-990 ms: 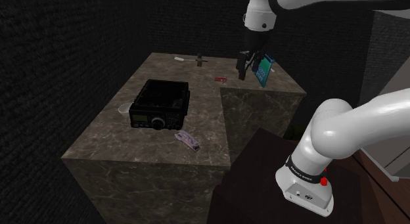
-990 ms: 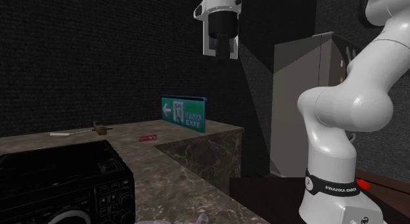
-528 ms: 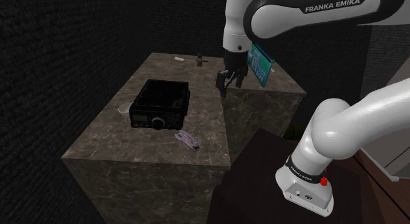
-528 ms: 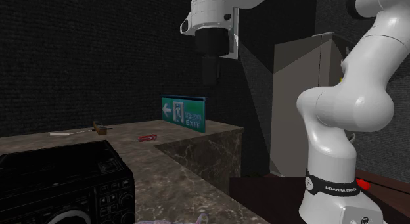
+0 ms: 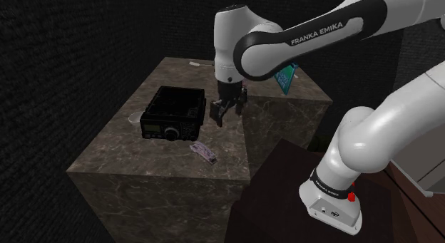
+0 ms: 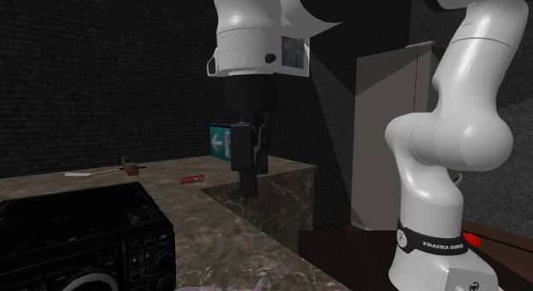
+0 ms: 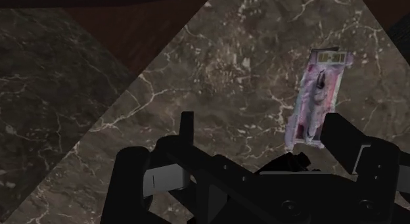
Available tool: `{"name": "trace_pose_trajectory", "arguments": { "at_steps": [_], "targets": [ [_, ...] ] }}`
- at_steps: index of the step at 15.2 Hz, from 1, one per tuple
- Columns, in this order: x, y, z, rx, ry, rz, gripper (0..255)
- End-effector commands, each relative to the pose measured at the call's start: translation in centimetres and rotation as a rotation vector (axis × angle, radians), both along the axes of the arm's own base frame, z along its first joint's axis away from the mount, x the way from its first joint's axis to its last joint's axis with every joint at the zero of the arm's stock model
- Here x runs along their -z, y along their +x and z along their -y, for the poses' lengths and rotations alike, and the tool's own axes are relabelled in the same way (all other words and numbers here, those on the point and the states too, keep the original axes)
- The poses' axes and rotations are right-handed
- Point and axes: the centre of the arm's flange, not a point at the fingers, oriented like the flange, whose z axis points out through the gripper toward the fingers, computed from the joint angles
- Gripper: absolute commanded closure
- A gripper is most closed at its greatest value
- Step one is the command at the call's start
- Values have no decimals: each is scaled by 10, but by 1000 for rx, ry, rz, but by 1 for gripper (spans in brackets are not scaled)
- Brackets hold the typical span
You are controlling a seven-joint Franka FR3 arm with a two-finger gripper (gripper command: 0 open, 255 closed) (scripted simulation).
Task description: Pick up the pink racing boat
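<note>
**A:** Where are the gripper and the boat placed?

**B:** The black gripper (image 5: 220, 113) is seen above the marble counter (image 5: 128, 152). Its fingers are pointed down and set well apart, and nothing is held between them. The pink racing boat (image 5: 204, 152) lies on the counter, nearer than the gripper in the shoulder view and close to the counter's near edge. In the wrist view the boat (image 7: 318, 104) is shown as a long, narrow shape beside one finger, not centred between the two.

**A:** How is the approach best made?

**B:** The gripper is best shifted until the hull sits midway in the gap. The boat's length runs roughly crosswise to the line between the fingers, so the narrow width can be clasped with little turning. The hull appears low, though its height is hard to judge in the dim light. The fingertips would likely need to be brought almost to the marble.

**A:** What room is there?

**B:** A black radio (image 5: 173, 113) stands near the boat, farther back and toward the shoulder view's left, with bare marble left between them. Toward the shoulder view's right the counter ends at a drop not far from the boat, with the dark stand (image 5: 285, 177) beyond. A nudge that way could send the boat over, so a straight lift is advised.
</note>
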Motion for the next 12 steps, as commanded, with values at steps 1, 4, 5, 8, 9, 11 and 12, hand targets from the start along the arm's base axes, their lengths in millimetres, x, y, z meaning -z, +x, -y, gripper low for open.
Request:
{"name": "trace_pose_trajectory", "arguments": {
  "at_steps": [1,4,5,8,9,11,12],
  "targets": [
    [19,10,-20,11,-1,-4,0],
    [46,24,-47,25,-4,-9,0],
    [55,29,-56,29,-5,-11,0],
    [82,44,-82,44,-8,-17,0],
    [85,46,-85,45,-9,-18,0],
    [96,46,-85,45,-9,-18,0],
    [101,46,-85,45,-9,-18,0]
  ]
}}
